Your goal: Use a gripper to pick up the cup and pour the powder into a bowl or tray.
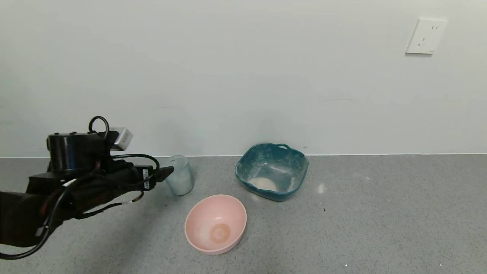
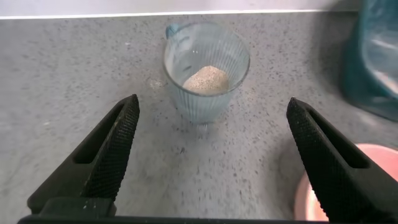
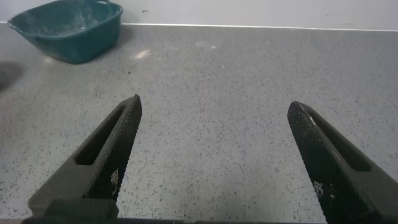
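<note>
The clear ribbed cup [image 1: 180, 176] stands upright on the grey counter near the wall, with a small heap of beige powder [image 2: 206, 79] at its bottom. My left gripper [image 1: 164, 174] is at the cup's left side, open, its fingers spread wide with the cup [image 2: 205, 68] a little ahead of the tips and untouched. The teal bowl [image 1: 272, 170] with a loop handle sits to the right of the cup, dusted white, with some powder in it. My right gripper [image 3: 212, 107] is open over bare counter, out of the head view.
A round pink bowl [image 1: 215, 223] sits in front of the cup and the teal bowl, nearer to me. The wall runs right behind the cup. A wall socket [image 1: 426, 36] is high at the right. The teal bowl [image 3: 68, 28] shows far off in the right wrist view.
</note>
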Robot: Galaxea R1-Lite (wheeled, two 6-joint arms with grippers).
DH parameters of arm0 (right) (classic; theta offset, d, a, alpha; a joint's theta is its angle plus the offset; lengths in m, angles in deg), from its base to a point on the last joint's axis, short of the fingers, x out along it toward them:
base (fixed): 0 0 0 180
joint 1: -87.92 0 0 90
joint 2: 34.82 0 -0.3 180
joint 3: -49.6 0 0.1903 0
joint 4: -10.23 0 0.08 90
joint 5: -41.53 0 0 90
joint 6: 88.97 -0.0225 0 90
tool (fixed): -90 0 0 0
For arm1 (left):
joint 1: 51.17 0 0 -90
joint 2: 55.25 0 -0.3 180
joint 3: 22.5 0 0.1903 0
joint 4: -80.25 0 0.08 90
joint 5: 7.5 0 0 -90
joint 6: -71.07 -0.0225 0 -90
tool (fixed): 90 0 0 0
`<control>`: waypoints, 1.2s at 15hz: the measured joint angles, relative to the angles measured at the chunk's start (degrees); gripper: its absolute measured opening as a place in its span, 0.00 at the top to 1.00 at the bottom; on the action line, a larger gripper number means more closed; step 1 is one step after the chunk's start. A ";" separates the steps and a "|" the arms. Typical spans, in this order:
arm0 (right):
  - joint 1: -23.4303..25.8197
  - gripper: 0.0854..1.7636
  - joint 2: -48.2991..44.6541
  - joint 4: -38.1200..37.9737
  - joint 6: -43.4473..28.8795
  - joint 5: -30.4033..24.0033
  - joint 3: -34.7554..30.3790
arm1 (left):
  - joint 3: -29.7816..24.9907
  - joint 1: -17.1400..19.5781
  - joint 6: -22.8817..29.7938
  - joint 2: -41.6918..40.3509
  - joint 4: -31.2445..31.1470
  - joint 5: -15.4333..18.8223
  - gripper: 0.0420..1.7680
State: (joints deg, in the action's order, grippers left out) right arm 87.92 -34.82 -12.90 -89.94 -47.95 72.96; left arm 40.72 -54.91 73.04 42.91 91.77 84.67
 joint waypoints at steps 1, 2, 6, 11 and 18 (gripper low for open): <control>0.00 0.03 0.00 -0.02 0.02 0.00 0.00 | 0.41 0.33 -0.07 -3.67 -4.05 -0.06 0.04; 0.00 0.03 0.00 -0.02 0.00 -0.01 0.00 | 0.91 0.79 -0.13 -7.69 -8.30 -0.06 0.04; 0.00 0.03 0.00 0.00 0.00 -0.01 0.00 | 1.73 2.60 -0.66 -22.58 -21.36 -0.11 0.04; 0.00 0.03 0.00 -0.02 0.00 0.00 0.00 | 0.06 4.51 -1.65 -41.58 -33.93 -0.02 0.04; 0.00 0.03 0.00 -0.02 0.02 0.00 0.00 | -4.63 4.86 -3.24 -67.21 -47.62 0.04 0.03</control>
State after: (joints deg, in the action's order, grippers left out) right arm 87.92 -34.82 -12.92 -89.91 -47.95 72.96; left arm 36.08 -50.05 69.80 -24.30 44.15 84.71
